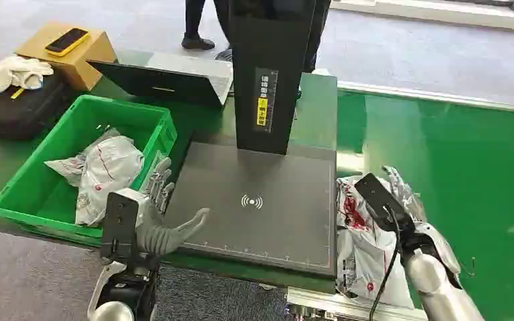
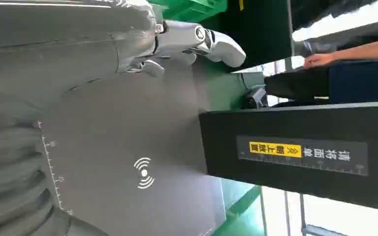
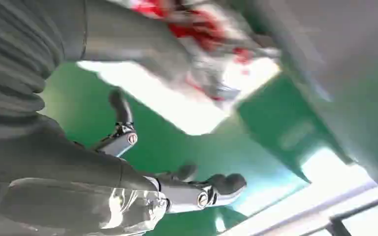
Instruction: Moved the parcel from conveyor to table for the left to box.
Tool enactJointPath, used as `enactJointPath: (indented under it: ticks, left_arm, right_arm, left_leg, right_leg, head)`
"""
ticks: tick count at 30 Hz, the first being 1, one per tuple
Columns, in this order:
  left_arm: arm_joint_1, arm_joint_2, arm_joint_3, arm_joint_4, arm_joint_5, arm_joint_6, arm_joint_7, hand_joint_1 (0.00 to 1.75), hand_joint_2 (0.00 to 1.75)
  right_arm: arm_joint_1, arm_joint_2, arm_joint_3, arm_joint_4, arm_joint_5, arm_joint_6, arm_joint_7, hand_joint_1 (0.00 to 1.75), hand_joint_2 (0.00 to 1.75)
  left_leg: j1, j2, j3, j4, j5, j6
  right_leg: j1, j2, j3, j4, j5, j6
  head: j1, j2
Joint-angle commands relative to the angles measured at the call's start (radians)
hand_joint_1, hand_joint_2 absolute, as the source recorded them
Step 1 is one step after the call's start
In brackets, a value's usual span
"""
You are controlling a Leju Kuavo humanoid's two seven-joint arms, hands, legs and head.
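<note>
A white parcel with red print [image 1: 358,254] lies crumpled at the right edge of the dark scanning platform [image 1: 261,221], beside the green conveyor [image 1: 468,167]. My right hand [image 1: 401,200] sits at the parcel's right side with its fingers spread. In the blurred right wrist view the parcel [image 3: 202,29] lies past the thumb, and nothing is between the thumb and fingers of my right hand [image 3: 128,162]. My left hand [image 1: 157,221] hovers open at the platform's left front corner, next to the green bin [image 1: 33,174]. In the left wrist view my left hand [image 2: 128,44] is above the platform [image 2: 128,147].
The bin holds two white parcels [image 1: 104,174]. A black scanner column [image 1: 268,73] stands at the platform's back. Behind it are a laptop [image 1: 160,77], a cardboard box [image 1: 73,50] with a phone on it, a black case [image 1: 13,103] and a standing person [image 1: 194,27].
</note>
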Motion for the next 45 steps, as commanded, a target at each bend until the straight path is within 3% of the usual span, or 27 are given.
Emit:
enactJointPath:
  ticks: [1, 3, 8, 13, 19, 28, 34, 45]
  left_arm:
    - [-0.028, 0.028, 0.016, 0.028, 0.004, -0.046, 0.018, 0.00, 1.75]
    - [-0.033, 0.023, 0.016, 0.031, 0.002, -0.051, 0.018, 0.00, 1.75]
    - [-0.037, 0.022, 0.011, 0.035, -0.002, -0.057, 0.021, 0.00, 1.75]
    - [-0.040, 0.022, 0.013, 0.040, -0.005, -0.061, 0.019, 0.00, 1.75]
    - [-0.043, 0.029, 0.009, 0.038, -0.005, -0.058, 0.019, 0.00, 1.75]
    - [-0.037, 0.030, 0.009, 0.028, -0.008, -0.058, 0.021, 0.00, 1.75]
    - [-0.067, 0.029, -0.006, 0.055, -0.008, -0.080, 0.025, 0.00, 1.75]
    - [-0.091, 0.035, -0.046, 0.094, 0.010, -0.088, 0.019, 0.00, 1.75]
  right_arm:
    - [0.112, -0.283, 0.174, -0.046, 0.017, 0.345, 0.058, 0.00, 1.75]
    - [0.101, -0.300, 0.209, -0.044, 0.025, 0.370, 0.049, 0.00, 1.75]
    - [-0.013, -0.301, 0.329, 0.031, 0.043, 0.406, 0.048, 0.00, 1.75]
    - [-0.111, -0.324, 0.417, 0.075, 0.011, 0.412, 0.032, 0.00, 1.75]
    - [-0.153, -0.329, 0.463, 0.104, -0.019, 0.405, 0.028, 0.00, 1.75]
    - [-0.135, -0.325, 0.476, 0.118, -0.040, 0.381, 0.031, 0.00, 1.75]
    - [-0.014, -0.348, 0.466, 0.088, -0.070, 0.376, 0.046, 0.00, 1.75]
    - [0.052, -0.290, 0.544, 0.237, -0.066, 0.380, 0.016, 0.00, 1.75]
  left_leg:
    - [0.000, -0.003, 0.000, -0.001, 0.000, -0.002]
    - [-0.001, -0.005, 0.001, -0.002, 0.001, -0.004]
    - [-0.001, 0.006, 0.000, -0.002, 0.000, -0.003]
    - [-0.001, 0.005, -0.001, -0.001, 0.000, -0.002]
    - [-0.001, 0.004, 0.000, -0.002, 0.000, -0.003]
    - [-0.001, 0.004, 0.003, -0.006, 0.002, -0.006]
    - [0.000, -0.001, 0.001, -0.003, 0.001, -0.003]
    - [0.001, -0.002, 0.004, -0.006, 0.002, -0.004]
  right_leg:
    - [0.000, -0.004, 0.001, -0.001, -0.001, 0.000]
    - [-0.001, -0.006, 0.003, -0.002, -0.001, -0.001]
    - [-0.001, 0.006, -0.001, -0.001, 0.001, -0.001]
    - [-0.001, 0.005, -0.002, 0.000, 0.001, -0.001]
    - [-0.001, 0.004, -0.001, 0.000, 0.001, -0.001]
    - [-0.001, 0.003, 0.001, -0.004, 0.002, -0.002]
    - [0.000, -0.002, 0.001, -0.002, 0.000, -0.001]
    - [0.000, -0.003, 0.005, -0.007, 0.002, -0.001]
  head:
    - [0.000, 0.000]
    - [0.000, 0.000]
    - [0.000, 0.000]
    - [0.000, 0.000]
    - [0.000, 0.000]
    - [0.000, 0.000]
    - [0.000, 0.000]
    - [0.000, 0.000]
